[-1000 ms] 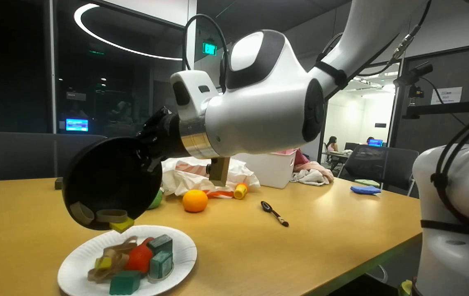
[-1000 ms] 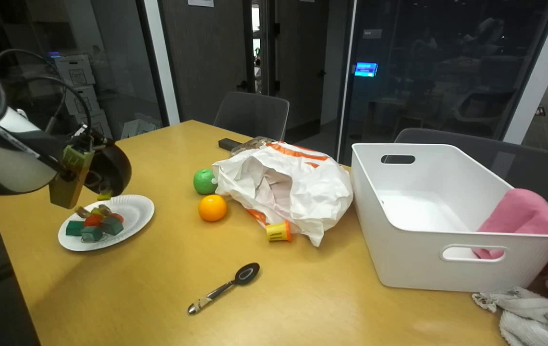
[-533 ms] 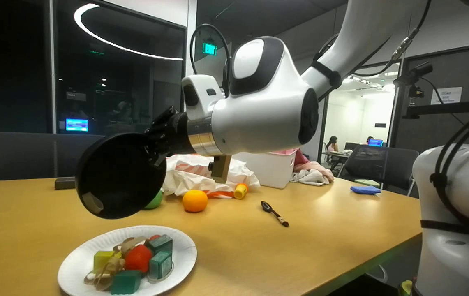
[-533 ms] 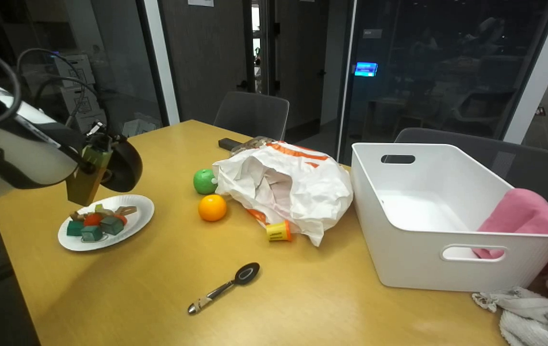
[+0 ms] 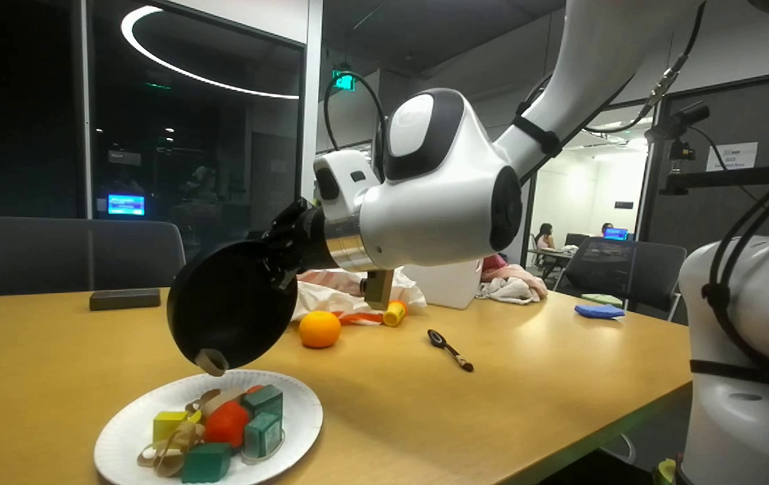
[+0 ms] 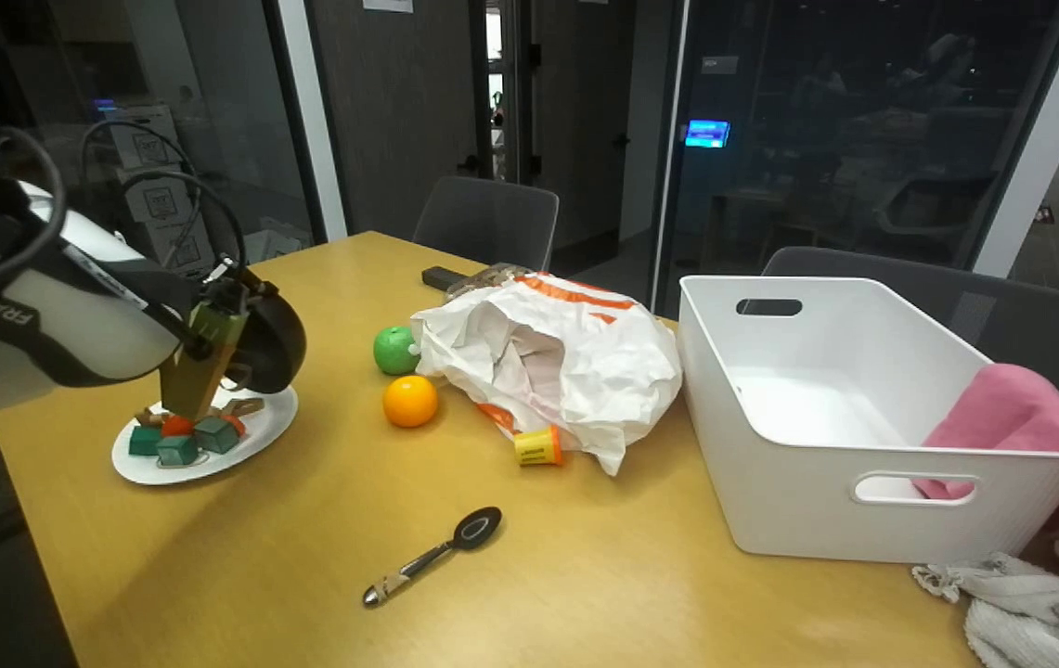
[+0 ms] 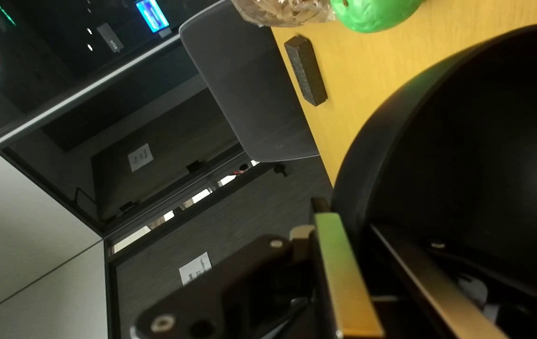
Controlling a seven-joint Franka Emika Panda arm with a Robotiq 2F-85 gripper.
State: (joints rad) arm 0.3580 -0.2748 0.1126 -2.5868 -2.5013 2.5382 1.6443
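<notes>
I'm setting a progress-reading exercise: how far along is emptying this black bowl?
Done: green blocks, a yellow block and tan strips lie on the paper plate. In progress: the hand holds the black bowl tilted above it. Apparently left: the curled tan strip at the bowl's lip.

One bowl [image 5: 232, 303], one plate [image 5: 303, 419]. The plate carries three green blocks [image 5: 205, 463], two red pieces [image 5: 226, 423], at least one yellow block [image 5: 167, 423] and several tan strips [image 5: 184, 434], too tangled to count; one more strip [image 5: 211, 362] is at the bowl's rim. The table [image 6: 585, 575] holds one orange [image 6: 410, 402], one green fruit [image 6: 394, 351], one spoon [image 6: 436, 555], one yellow cup [image 6: 536, 447], one white bag [image 6: 613, 376], one clear bag [image 7: 282, 12], one black bar [image 5: 125, 299] and one bin [image 6: 798, 501].
</notes>
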